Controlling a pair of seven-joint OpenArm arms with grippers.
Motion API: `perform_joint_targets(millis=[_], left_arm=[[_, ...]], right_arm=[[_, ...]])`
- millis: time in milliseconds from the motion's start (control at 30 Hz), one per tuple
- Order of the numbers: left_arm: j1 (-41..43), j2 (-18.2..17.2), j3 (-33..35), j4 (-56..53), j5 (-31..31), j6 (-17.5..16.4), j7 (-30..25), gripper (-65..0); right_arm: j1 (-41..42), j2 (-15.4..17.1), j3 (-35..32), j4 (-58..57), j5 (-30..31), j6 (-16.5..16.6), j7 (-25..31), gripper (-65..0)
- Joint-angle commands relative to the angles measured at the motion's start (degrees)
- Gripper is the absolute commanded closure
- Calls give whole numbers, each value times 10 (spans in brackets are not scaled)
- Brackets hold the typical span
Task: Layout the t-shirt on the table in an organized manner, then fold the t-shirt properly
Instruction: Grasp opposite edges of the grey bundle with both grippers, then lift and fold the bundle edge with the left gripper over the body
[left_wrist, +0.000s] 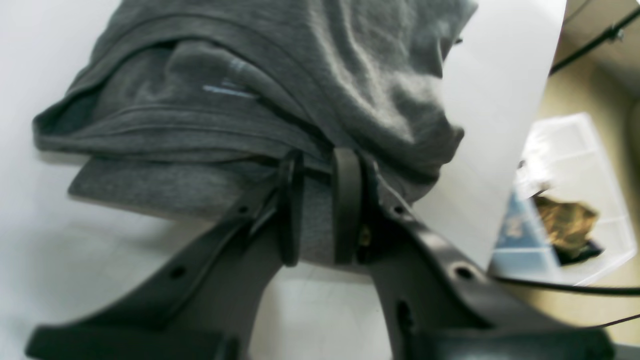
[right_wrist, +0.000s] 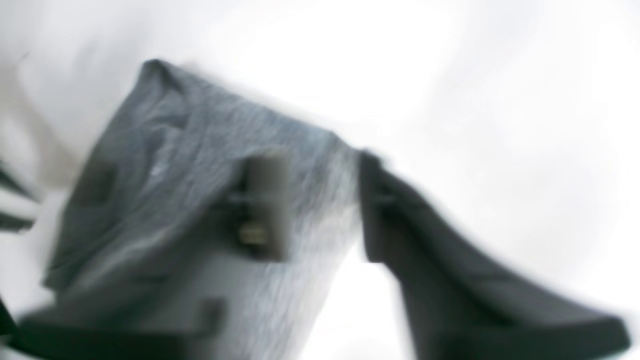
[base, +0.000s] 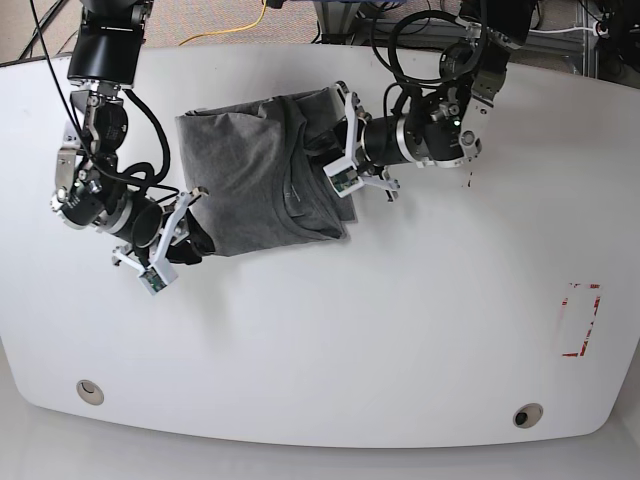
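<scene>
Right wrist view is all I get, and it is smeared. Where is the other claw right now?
Observer: The left claw is clamped on a bunched fold of the t-shirt, on the side opposite yours.
Operator: Is the shirt laid out flat?
Observer: No. It lies as a folded-over block on the table, with layers stacked on the left claw's side.
Operator: Is my claw gripping cloth?
Observer: I cannot tell. The base view only shows the right claw at the shirt's corner nearest the table's front edge.
</scene>
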Motion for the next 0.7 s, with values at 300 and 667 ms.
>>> perform_joint_targets(millis=[300, 667], left_arm=[[-3, -4, 95, 0, 99, -3, -21, -89], [-45, -21, 99, -102, 110, -3, -48, -89]], right_arm=[[21, -18, -121, -106, -151, 4, 210, -132], [13, -29, -107, -264, -218, 4, 381, -130]])
